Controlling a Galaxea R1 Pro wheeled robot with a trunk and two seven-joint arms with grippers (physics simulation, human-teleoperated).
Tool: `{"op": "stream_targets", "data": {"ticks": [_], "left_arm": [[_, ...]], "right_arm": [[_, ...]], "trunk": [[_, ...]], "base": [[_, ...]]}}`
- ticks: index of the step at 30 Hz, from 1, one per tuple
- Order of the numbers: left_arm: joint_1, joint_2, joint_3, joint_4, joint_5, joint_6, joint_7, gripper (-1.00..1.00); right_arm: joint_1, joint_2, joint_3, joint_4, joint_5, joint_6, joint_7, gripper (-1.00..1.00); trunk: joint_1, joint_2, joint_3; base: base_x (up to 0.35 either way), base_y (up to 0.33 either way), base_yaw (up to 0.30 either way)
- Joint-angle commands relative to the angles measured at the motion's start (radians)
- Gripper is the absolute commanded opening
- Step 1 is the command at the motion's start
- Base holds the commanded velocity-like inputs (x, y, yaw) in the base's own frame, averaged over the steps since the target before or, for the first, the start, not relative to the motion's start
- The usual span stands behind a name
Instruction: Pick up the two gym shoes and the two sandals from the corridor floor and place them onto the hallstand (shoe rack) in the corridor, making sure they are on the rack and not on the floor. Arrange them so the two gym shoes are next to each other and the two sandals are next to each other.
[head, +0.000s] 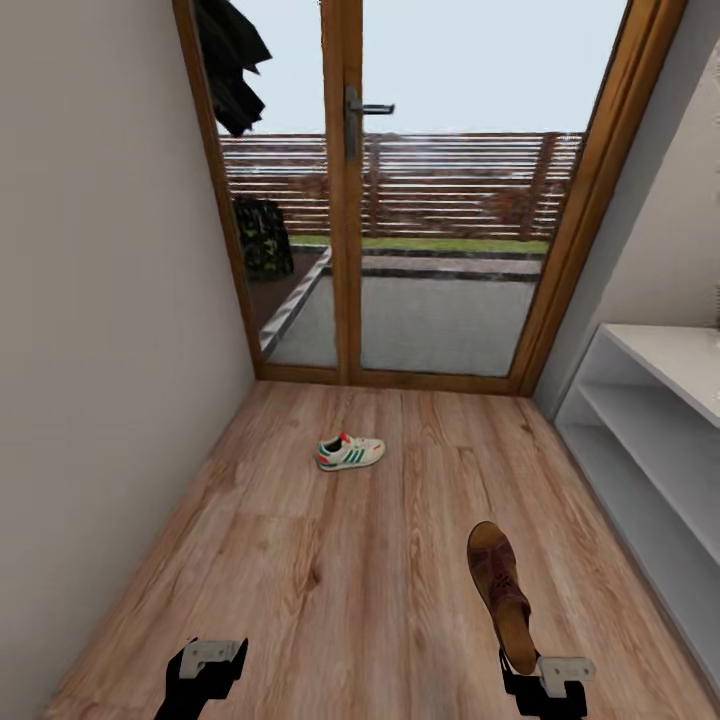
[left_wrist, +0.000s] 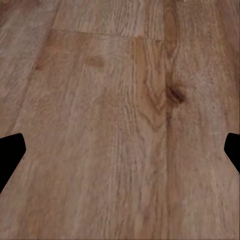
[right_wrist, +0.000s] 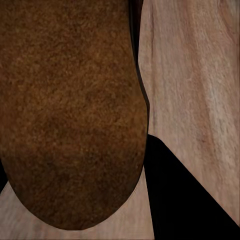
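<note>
Corridor floor (head: 300, 560) runs up to a wood-framed glass door (head: 350, 200) with a metal handle (head: 365, 110); dark foliage shows through the glass at the upper left, cut off by the frame top. One gym shoe (head: 350, 452) lies on its sole on the planks, out in the open, well ahead of both hands and nearer the door than the sandal.

Hallstand (head: 650, 440) sits along the right wall, only partly in frame: bench top edge and two open shelves show, the rest cut off at the right edge.

Sandal (head: 500, 590) is in the right hand (head: 545, 680), heel end down at the hand, toe pointing away toward the door, upper side mostly turned to the head camera. Right hand is clamped on the sandal's heel end; fingers mostly hidden behind the shoe and cropped at the frame bottom. In the right wrist view the sandal (right_wrist: 70, 115) is a brown grainy blur, one black finger (right_wrist: 185, 200) beside it, floor planks (right_wrist: 200, 75) behind.

Left hand (head: 205, 668) low at the bottom left, cropped, holding nothing. Left wrist view: two black fingertips (left_wrist: 10, 155) at opposite edges, spread wide apart, bare plank floor (left_wrist: 120, 110) between them
</note>
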Motion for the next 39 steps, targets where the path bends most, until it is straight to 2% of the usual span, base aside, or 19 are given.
{"op": "stream_targets", "data": {"ticks": [1,30,39], "left_arm": [[0.000,0.000,0.004,0.001,0.006,-0.002,-0.009,1.00],[0.000,-0.001,0.004,0.023,0.006,-0.002,-0.009,1.00],[0.000,-0.001,0.004,0.024,0.005,-0.002,-0.009,1.00]], "right_arm": [[-0.001,0.001,-0.004,0.000,0.007,-0.003,0.000,-1.00],[-0.001,0.001,-0.004,0.000,0.007,-0.003,0.000,-1.00],[-0.001,0.001,-0.004,0.000,0.007,-0.003,0.000,-1.00]], "trunk": [[0.000,0.000,-0.001],[0.000,0.000,-0.001],[0.000,0.000,-0.001]], "base": [[0.308,0.201,-0.262],[0.299,0.206,-0.262],[0.138,0.053,-0.262]]}}
